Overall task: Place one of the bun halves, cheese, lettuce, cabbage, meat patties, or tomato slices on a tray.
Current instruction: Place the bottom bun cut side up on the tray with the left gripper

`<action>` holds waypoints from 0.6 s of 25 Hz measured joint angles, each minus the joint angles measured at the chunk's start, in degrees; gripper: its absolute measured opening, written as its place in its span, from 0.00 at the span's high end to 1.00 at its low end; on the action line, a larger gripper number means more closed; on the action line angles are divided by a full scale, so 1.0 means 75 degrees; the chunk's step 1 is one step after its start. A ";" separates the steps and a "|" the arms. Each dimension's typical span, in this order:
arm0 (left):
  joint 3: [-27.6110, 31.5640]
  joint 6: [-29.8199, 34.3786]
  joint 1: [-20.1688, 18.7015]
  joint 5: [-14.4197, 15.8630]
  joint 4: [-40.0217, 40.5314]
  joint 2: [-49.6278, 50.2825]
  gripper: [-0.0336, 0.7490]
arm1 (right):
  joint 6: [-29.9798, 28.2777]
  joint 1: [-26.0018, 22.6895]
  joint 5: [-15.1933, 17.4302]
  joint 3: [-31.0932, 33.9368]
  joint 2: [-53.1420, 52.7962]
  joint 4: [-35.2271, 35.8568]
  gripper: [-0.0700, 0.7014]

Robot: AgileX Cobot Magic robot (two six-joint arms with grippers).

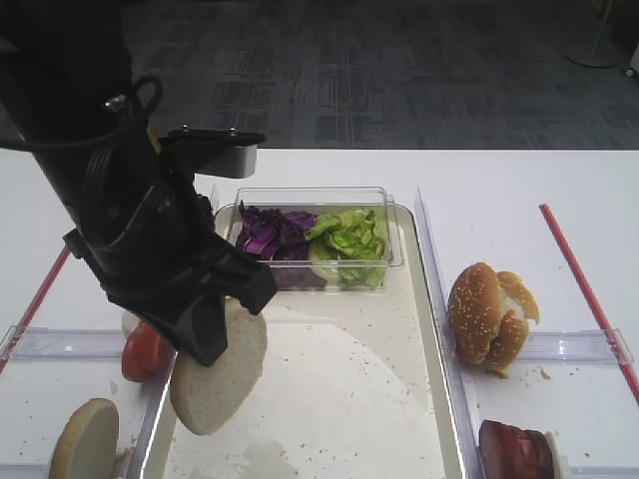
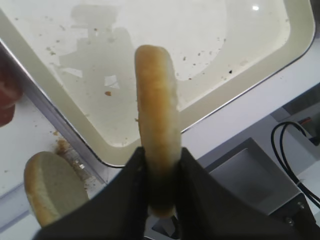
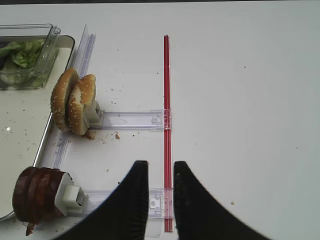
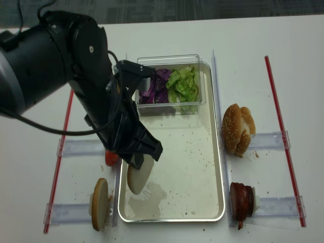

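The bun half [image 1: 222, 374] hangs edge-on in the lower left of the overhead view, its pale cut face turned sideways. The left tool [image 2: 161, 165] is clenched on its upper rim, the jaws pressing crust and cut face from either side. Held on edge like this, it can be carried over the raised rim and then laid flat. It hovers above the lower-left part of the tray [image 1: 419, 329], inside the rim and clear of the floor as far as the wrist view shows, though the exact gap is hard to judge.

At the top of the tray a clear box [image 1: 394, 239] keeps the cabbage [image 1: 272, 235] and lettuce [image 1: 351, 235] together. To the left, outside the rim, a second bun half [image 1: 85, 441] stands on edge in a clear rail, with the tomato slices [image 1: 143, 351] just above it; these holders present each piece upright for pinching. On the right of the tray are a sesame bun [image 1: 489, 311] and the meat patties [image 1: 514, 449].

The right tool [image 3: 160, 187] hovers over the table [image 3: 250, 100] with jaws parted, grasping nothing.
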 joint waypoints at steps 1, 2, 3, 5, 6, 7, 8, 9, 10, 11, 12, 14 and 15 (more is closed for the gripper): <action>0.0000 0.0194 0.0035 0.0000 -0.0184 0.0000 0.83 | 0.0000 0.0000 0.0000 0.0000 0.0000 0.0000 0.68; 0.0000 0.0377 0.0131 0.0000 -0.0415 0.0016 0.83 | 0.0000 0.0000 0.0000 0.0000 0.0000 0.0000 0.68; 0.0000 0.0623 0.0244 0.0007 -0.0645 0.0031 0.83 | 0.0000 0.0000 0.0000 0.0000 0.0000 0.0000 0.68; 0.0000 0.1159 0.0498 0.0007 -0.1274 0.0082 0.83 | 0.0000 0.0000 0.0000 0.0000 0.0000 0.0000 0.68; 0.0000 0.1378 0.0652 0.0007 -0.1539 0.0121 0.83 | 0.0000 0.0000 0.0000 0.0000 0.0000 0.0000 0.68; 0.0000 0.1610 0.0806 0.0007 -0.1857 0.0172 0.83 | 0.0000 0.0000 0.0000 0.0000 0.0000 0.0000 0.68; 0.0000 0.1846 0.0929 0.0007 -0.2147 0.0259 0.83 | 0.0000 0.0000 0.0000 0.0000 0.0000 0.0000 0.68; 0.0000 0.2092 0.1068 0.0007 -0.2426 0.0335 0.83 | 0.0000 0.0000 0.0000 0.0000 0.0000 0.0000 0.68; 0.0000 0.2293 0.1196 0.0007 -0.2653 0.0433 0.83 | 0.0000 0.0000 0.0000 0.0000 0.0000 0.0000 0.68; 0.0000 0.2539 0.1289 -0.0008 -0.2931 0.0537 0.83 | 0.0000 0.0000 0.0000 0.0000 0.0000 0.0000 0.68; 0.0000 0.2792 0.1385 -0.0021 -0.3204 0.0628 0.83 | 0.0000 0.0000 0.0000 0.0000 0.0000 0.0000 0.68; 0.0000 0.3211 0.1519 -0.0039 -0.3677 0.0858 0.83 | 0.0000 0.0000 0.0000 0.0000 0.0000 0.0000 0.68; 0.0000 0.3376 0.1545 -0.0049 -0.3864 0.0966 0.83 | 0.0000 0.0000 0.0000 0.0000 0.0000 0.0000 0.68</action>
